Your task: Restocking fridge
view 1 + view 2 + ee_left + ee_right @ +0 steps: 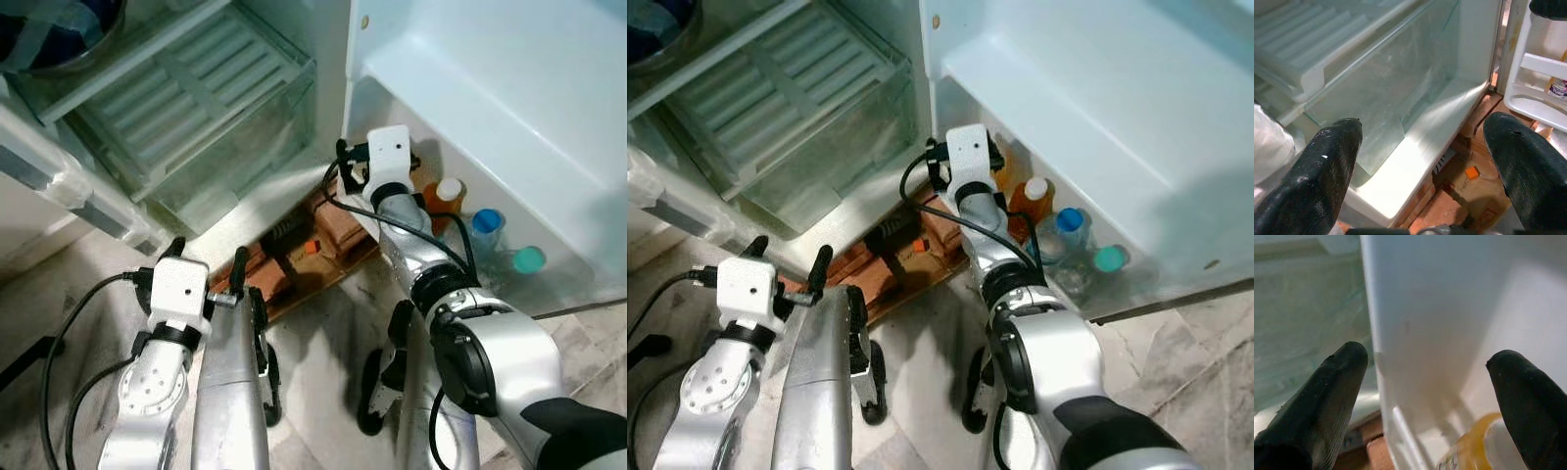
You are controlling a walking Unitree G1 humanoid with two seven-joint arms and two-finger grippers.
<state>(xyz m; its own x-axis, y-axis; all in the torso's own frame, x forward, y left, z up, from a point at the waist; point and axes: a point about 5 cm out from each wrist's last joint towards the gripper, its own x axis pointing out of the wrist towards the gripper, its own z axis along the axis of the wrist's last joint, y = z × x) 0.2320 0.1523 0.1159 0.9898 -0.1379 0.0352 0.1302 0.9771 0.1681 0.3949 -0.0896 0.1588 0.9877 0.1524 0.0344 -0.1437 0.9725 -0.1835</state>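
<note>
While fridge door (509,108) stands open, we note right gripper (1425,377) spread wide, empty, reaching at door's inner edge, near orange bottle (443,201) on door shelf. Blue-capped bottle (486,227) and teal-capped bottle (529,260) stand right of it. Left gripper (1425,147) wide apart, empty, near clear crisper drawer (235,137). Risk: right arm crowding door shelf, nudging bottles over; cable snagging door edge.

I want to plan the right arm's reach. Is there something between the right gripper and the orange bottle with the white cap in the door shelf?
A yellow bottle stands between them. The right gripper, fingers open, is by the door's inner edge just above the door shelf, and the orange bottle stands past the yellow one, beside the blue-capped bottle.
</note>
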